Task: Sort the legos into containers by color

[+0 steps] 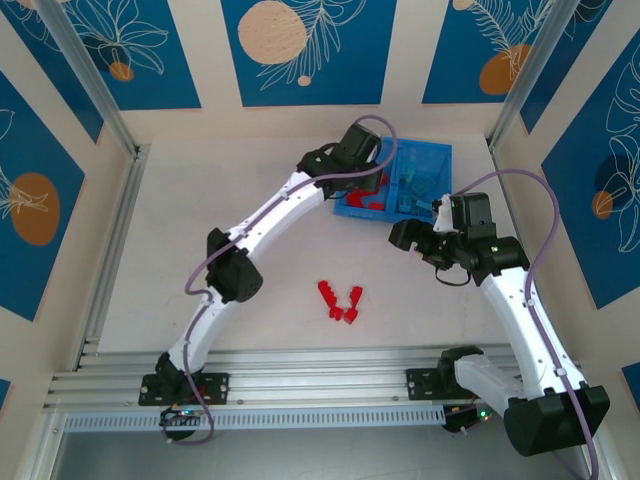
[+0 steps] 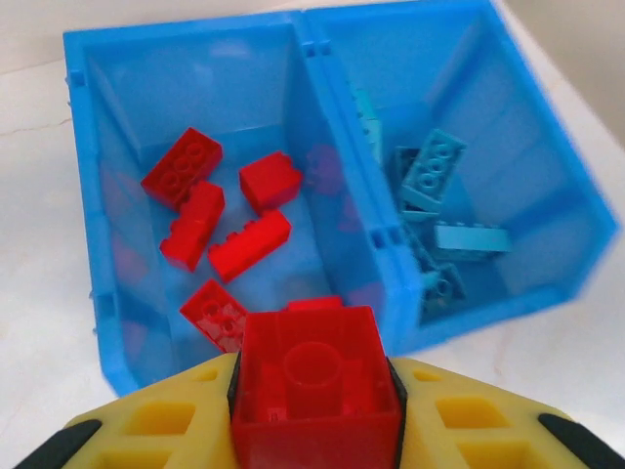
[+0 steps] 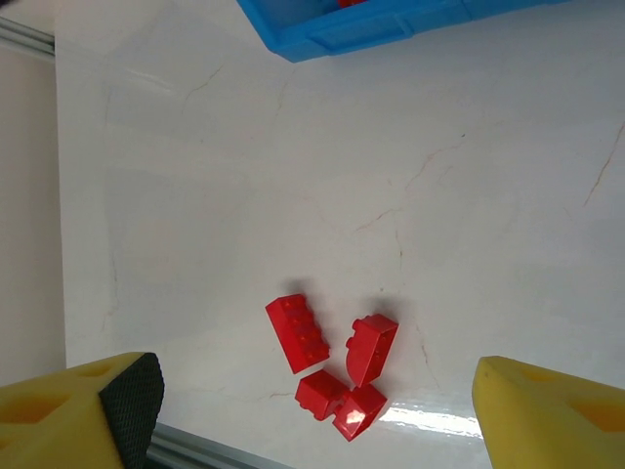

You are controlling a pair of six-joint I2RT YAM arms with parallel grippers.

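Legos (image 2: 249,244) lie in the tray (image 2: 83,195): red left of the divider (image 2: 337,176), light blue right. My left gripper (image 2: 317,435) clamps a red brick (image 2: 314,386) at bottom centre, over the tray's near edge; releasing here could bounce it out. My right gripper (image 3: 314,410) gapes above four loose reds (image 3: 327,366).

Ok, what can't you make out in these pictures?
Top view: the left arm covers much of the left compartment, so its red bricks cannot be counted.
Top view: the light blue bricks blend into the tray, too small to count.
Left wrist view: the held red brick hides most of a brick behind it.
Right wrist view: the top edge cuts off the tray and most contents.
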